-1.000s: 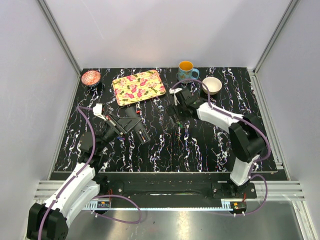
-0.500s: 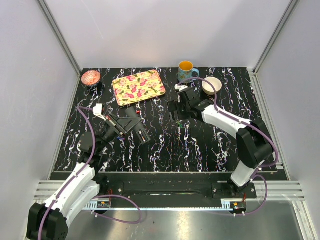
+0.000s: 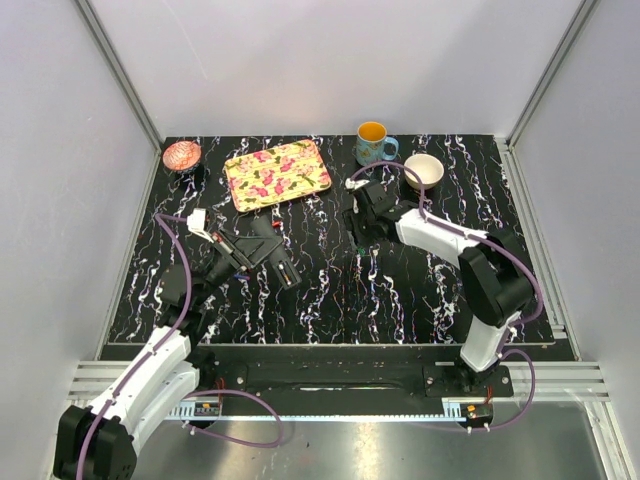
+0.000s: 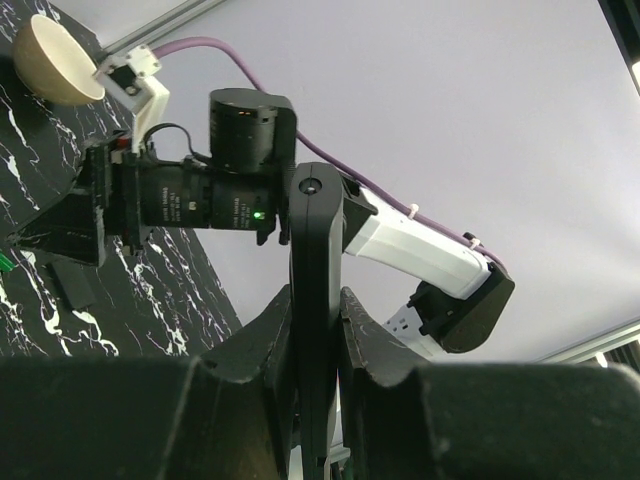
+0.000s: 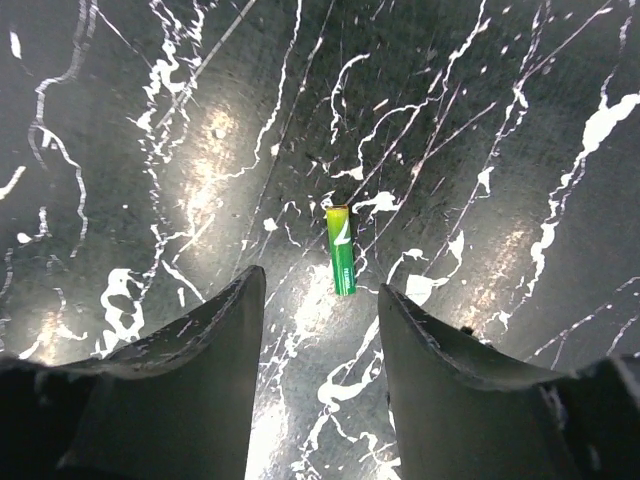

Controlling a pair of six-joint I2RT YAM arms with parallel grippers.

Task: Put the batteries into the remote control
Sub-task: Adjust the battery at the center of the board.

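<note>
Counts: two arms, one remote control (image 4: 315, 225), one green battery (image 5: 340, 252) showing, one floral tray (image 3: 277, 174), one mug (image 3: 373, 143), one white bowl (image 3: 424, 171), one pink dish (image 3: 182, 155), all over a black marbled table (image 3: 400, 300).

Left gripper (image 4: 315, 308) is clamping the remote control, fingers pressing on both of its flat sides, at the left-middle of the table area. Right gripper (image 5: 321, 286) is standing parted with nothing between the fingers, reaching down at the middle of the table, just near of the mug and bowl.

Overhead view is giving the layout and both arms but is not resolving the battery. Only the right wrist view is clearly showing it, lying flat on the table just ahead of the fingertips, in line with the gap and touching neither finger. Left wrist view is showing the grip on the remote, plus the right arm side-on and the bowl behind it, which the right wrist view is missing.

Battery's long axis is running away from the right wrist camera, slightly slanted, yellowish end pointing away. Remote's long axis is running across the left fingers, sticking past them; overhead it is reading as a diagonal from far left to near right.
</note>
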